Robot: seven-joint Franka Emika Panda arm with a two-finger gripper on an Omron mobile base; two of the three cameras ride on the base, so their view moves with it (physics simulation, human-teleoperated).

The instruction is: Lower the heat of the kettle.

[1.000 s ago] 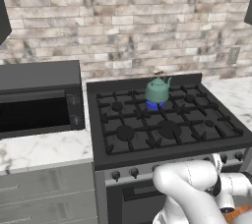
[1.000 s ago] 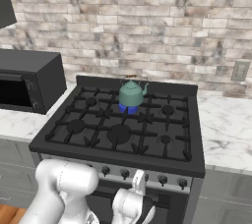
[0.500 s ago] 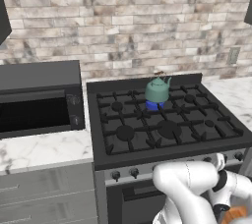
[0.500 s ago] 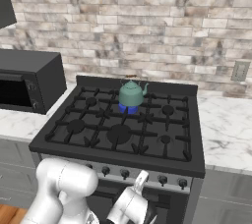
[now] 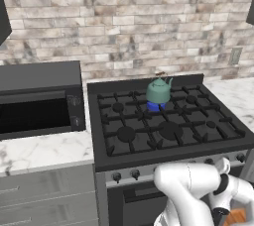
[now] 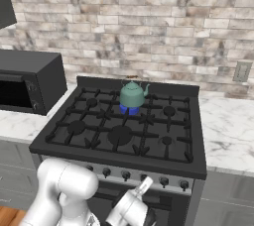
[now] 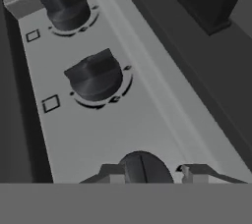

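Stove panel [image 7: 147, 115]: unlabelled knobs [image 7: 94, 74]

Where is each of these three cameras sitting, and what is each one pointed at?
Left base view: behind the arm on its left, looking forward and down at the stove, kettle and microwave; the white arm rises at lower right.
Right base view: behind on its right, same stove; the arm rises at lower left.
Hand view: on the hand, close to the control panel; the gripper is open around a knob, with two more knobs beyond.
Both base views share the kettle over a blue flame.
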